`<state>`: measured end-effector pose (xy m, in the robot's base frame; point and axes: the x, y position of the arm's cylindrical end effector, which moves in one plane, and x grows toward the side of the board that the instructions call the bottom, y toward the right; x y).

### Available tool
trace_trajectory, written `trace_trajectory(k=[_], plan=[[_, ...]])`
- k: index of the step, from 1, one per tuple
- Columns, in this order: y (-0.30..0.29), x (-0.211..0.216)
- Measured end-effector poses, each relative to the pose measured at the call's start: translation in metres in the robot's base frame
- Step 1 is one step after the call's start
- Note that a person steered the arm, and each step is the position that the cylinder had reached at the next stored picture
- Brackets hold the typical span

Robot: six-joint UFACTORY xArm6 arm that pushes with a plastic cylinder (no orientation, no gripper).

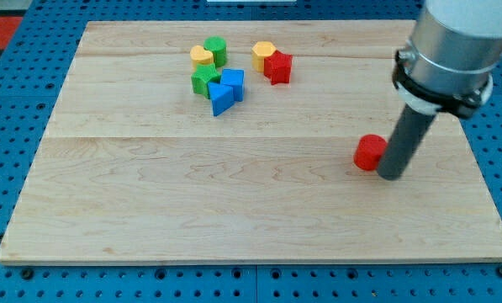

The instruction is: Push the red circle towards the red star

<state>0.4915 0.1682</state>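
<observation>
The red circle lies at the view's right of the wooden board. My tip stands right against the circle's right side, slightly below it. The red star lies near the view's top, up and to the left of the circle, touching a yellow block.
A cluster lies at the view's top, left of the star: a yellow block, a green round block, a green block, a blue block and a blue triangle. The arm's grey body hangs over the upper right.
</observation>
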Motion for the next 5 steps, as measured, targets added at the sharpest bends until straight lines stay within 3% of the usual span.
trace_trajectory(k=[1, 2, 3, 5], plan=[[-0.005, -0.039], [-0.016, -0.044], [-0.049, -0.047], [-0.116, -0.097]])
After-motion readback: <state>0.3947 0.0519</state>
